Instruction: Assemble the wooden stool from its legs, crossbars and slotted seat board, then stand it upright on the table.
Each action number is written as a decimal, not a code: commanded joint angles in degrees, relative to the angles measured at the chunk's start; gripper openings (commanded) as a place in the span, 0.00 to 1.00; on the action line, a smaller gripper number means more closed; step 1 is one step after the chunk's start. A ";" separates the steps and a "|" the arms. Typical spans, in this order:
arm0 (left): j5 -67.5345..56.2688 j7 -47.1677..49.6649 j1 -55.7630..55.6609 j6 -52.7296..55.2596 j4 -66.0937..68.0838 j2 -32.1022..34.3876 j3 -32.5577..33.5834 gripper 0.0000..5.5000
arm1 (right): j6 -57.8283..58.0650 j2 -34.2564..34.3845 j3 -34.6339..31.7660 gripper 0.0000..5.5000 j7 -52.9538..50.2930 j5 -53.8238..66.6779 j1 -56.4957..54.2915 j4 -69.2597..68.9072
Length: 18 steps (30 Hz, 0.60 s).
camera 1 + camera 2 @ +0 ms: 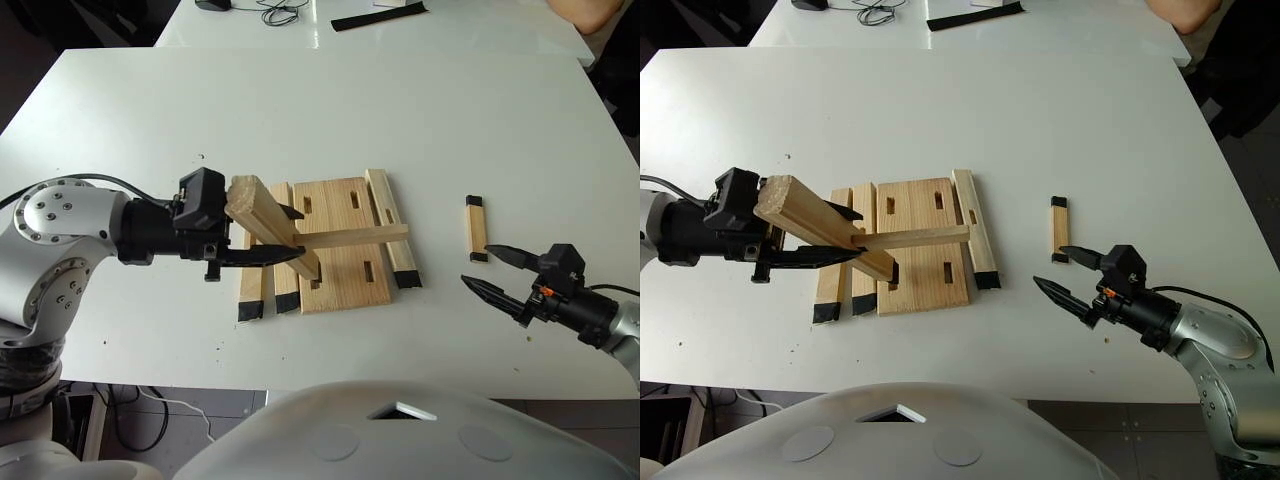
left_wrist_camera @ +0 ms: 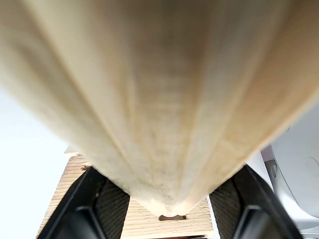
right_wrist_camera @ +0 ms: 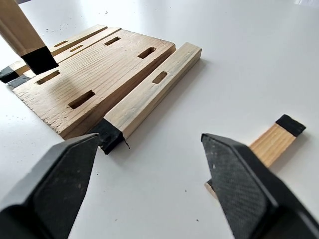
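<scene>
Leg held over seat board, right hand idle by spare crossbar

Left hand [image 1: 290, 232] clenched on a leg [image 1: 262, 215], held tilted with its black tip low over the seat board [image 1: 345, 270], which lies flat mid worktop [image 1: 400, 110]. The tilt looks meant to aim the tip at a slot [image 2: 172, 217]; cannot tell if the tip touches wood. A crossbar [image 1: 360, 236] juts sideways from the held leg, apparently plugged in, and hangs across the board. Two legs [image 1: 253, 290] lie side by side along the board's left edge and one leg [image 1: 392, 225] the right edge, slots up, probably staged for later joints. Right hand [image 1: 477, 263] released, fingers spread, low over the worktop near a short crossbar [image 1: 476, 228] that lies well apart from the board, likely poised to take it. Stool far from assembled
</scene>
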 commanded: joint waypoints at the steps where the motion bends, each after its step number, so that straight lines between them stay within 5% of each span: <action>1: 1.08 -0.03 1.91 -0.80 -0.33 0.88 1.18 0.38 | -0.44 -0.07 0.20 0.68 -0.06 -0.65 0.11 -0.12; 18: 2.45 0.88 3.82 -2.04 -0.64 0.13 0.06 0.38 | -0.80 0.31 0.88 0.68 -0.42 -1.11 0.65 -0.50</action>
